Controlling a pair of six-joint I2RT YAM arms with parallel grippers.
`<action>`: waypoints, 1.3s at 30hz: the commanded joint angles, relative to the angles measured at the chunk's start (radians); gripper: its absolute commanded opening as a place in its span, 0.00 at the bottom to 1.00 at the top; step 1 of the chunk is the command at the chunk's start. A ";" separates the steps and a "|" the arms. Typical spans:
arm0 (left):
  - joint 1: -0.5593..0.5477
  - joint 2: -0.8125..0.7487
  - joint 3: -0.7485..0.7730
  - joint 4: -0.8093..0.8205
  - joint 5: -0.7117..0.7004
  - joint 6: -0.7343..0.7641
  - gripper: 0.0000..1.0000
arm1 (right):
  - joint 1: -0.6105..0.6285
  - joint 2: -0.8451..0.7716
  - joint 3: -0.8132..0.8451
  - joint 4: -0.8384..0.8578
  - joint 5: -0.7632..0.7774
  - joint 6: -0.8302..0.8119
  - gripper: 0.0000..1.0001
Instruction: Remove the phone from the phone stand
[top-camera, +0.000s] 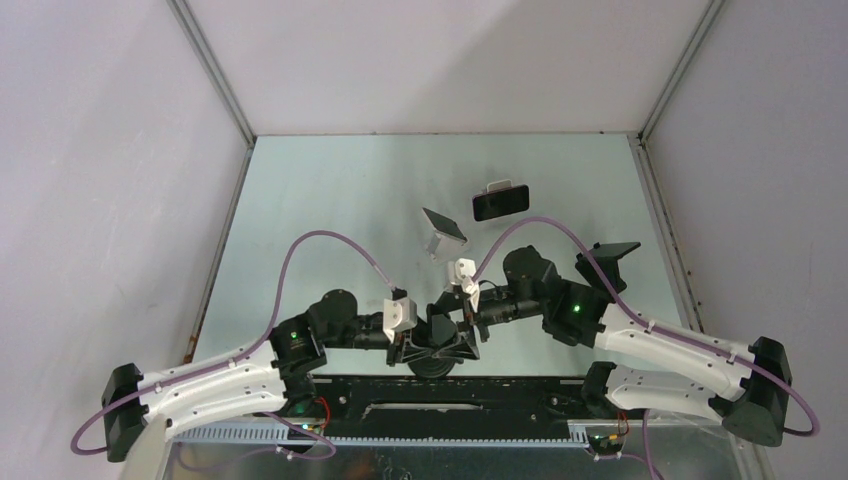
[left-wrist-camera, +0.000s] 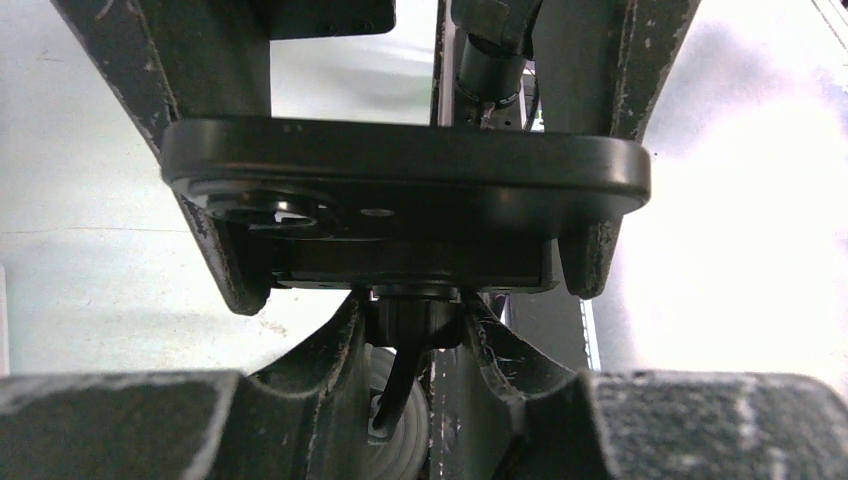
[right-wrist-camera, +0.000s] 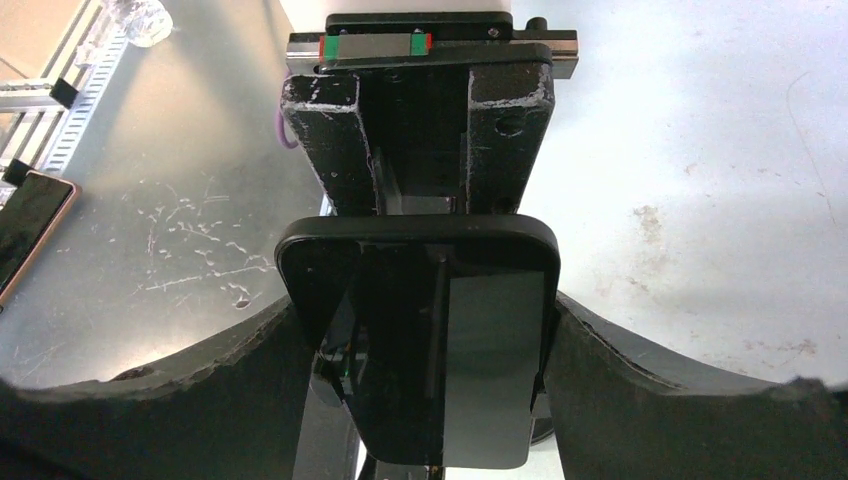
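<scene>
Both arms are folding inward and meeting low over the near centre of the counter (top-camera: 330, 190), just ahead of their own bases.

Left arm (top-camera: 230, 375) is lying almost flat, with the forearm running rightward and the wrist level. Right arm (top-camera: 670, 345) is bending at the elbow and doubling back leftward, so its wrist is pointing at the left one. The two are facing each other nose to nose.

Left claw (left-wrist-camera: 412, 322) is pressed nearly together and pinching the neck of the stand (left-wrist-camera: 415, 268), just under the cradle.

Right claw (right-wrist-camera: 420, 320) is spread wide and straddling the phone (right-wrist-camera: 440, 360) across its short width. Both fingers (right-wrist-camera: 640, 390) are sitting against the phone's long edges, so it's reading as a grip on the phone.

The phone is sitting on the stand's cradle with its back against the plate. Its screen is facing the right wrist camera and its lens bump is facing the left wrist camera. The stand's round base is partly showing under the claws in the top view.

Further out on the counter, a second phone (top-camera: 500, 203) and a third phone (top-camera: 444, 226) are sitting propped up, well apart from the claws.
</scene>
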 joint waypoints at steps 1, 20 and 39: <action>-0.004 0.005 0.035 0.061 0.050 0.001 0.00 | -0.006 0.026 0.050 -0.001 0.098 -0.020 0.09; -0.115 0.112 0.013 0.247 0.060 -0.040 0.00 | -0.223 0.153 0.043 0.013 0.006 -0.148 0.00; -0.186 0.170 0.037 0.280 0.093 -0.021 0.00 | -0.356 0.371 0.046 0.175 -0.083 -0.196 0.00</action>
